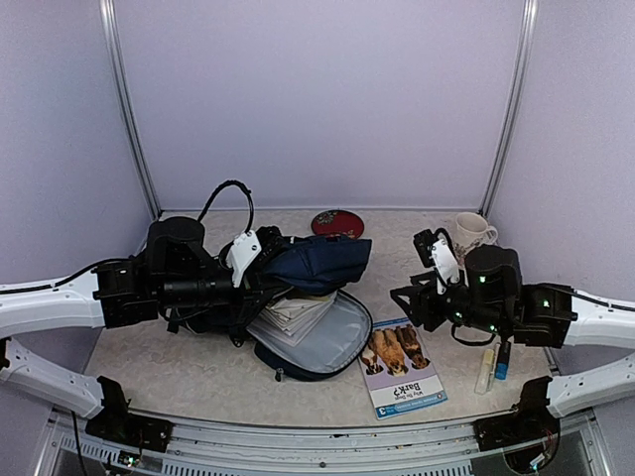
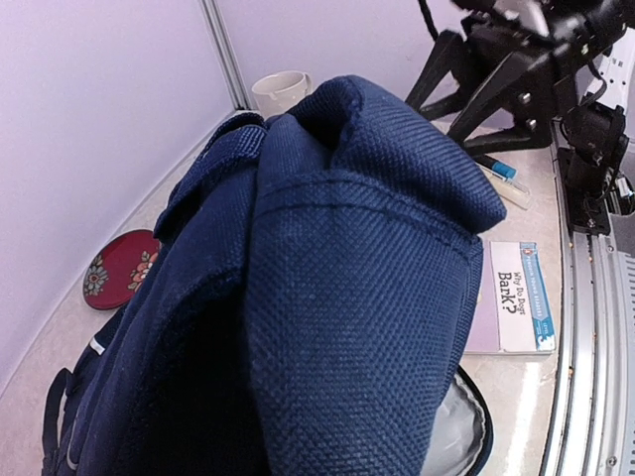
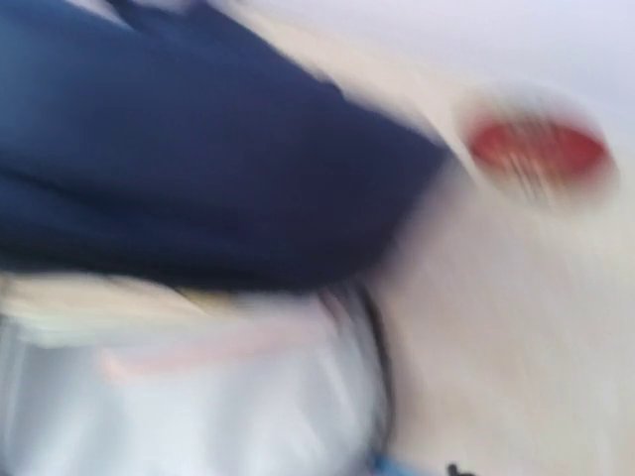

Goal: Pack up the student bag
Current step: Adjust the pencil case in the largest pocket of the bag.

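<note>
The top camera looks down from high at the near edge over the whole surface. The left wrist camera sits hard against the bag, facing the book. The right wrist view, blurred, faces bag and red plate; all three share those.

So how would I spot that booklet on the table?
On the table, find the big navy backpack lying open. Just right of it, toward the near edge, a thin booklet lies flat. It alone shows a row of dogs and the title "Why Do Dogs Bark?"
</note>
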Robot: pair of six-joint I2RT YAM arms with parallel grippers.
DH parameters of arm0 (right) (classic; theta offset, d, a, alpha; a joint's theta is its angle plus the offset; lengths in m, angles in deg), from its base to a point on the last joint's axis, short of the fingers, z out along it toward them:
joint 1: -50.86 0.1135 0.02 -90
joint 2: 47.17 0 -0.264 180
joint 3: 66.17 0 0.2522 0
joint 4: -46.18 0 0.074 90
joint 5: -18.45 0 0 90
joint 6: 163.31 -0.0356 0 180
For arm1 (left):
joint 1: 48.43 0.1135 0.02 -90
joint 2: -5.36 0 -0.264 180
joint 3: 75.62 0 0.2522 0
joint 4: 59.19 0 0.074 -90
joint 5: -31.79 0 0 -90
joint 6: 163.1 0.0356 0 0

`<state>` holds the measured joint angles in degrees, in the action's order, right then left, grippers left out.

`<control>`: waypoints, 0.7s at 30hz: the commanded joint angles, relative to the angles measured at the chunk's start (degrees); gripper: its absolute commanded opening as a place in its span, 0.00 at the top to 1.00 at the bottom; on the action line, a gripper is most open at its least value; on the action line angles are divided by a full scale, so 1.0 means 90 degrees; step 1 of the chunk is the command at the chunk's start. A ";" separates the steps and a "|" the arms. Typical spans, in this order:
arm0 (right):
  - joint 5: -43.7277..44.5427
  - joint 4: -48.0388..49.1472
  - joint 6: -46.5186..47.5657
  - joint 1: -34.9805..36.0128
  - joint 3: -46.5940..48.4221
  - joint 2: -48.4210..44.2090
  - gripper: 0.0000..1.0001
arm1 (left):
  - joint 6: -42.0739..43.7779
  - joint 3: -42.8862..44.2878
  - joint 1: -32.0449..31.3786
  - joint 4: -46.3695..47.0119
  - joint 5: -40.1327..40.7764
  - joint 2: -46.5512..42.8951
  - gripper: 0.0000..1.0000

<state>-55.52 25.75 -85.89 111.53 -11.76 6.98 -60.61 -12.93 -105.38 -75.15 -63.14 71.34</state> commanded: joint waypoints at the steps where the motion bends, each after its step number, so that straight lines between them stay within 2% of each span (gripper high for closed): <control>1: 0.0331 -0.2385 -0.3291 -0.0362 -0.0463 -0.0074 0.45 | -0.0043 0.0364 -0.0220 0.1122 -0.0436 -0.0188 1.00; 4: -0.0027 -0.2728 -0.4046 -0.0493 -0.0851 -0.0120 0.43 | -0.0043 0.0364 -0.0242 0.1118 -0.0442 -0.0149 1.00; 13: -0.1584 -0.2480 -0.4695 -0.1004 -0.1980 -0.0101 0.36 | -0.0020 0.0362 -0.0297 0.1099 -0.0407 -0.0074 1.00; 21: -0.2901 -0.0923 -0.5045 -0.1182 -0.2897 -0.0013 0.38 | -0.0023 0.0364 -0.0383 0.1084 -0.0441 0.0020 1.00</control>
<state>-73.70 10.47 -128.14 101.60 -34.17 5.78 -60.61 -12.93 -107.04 -75.13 -62.58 72.19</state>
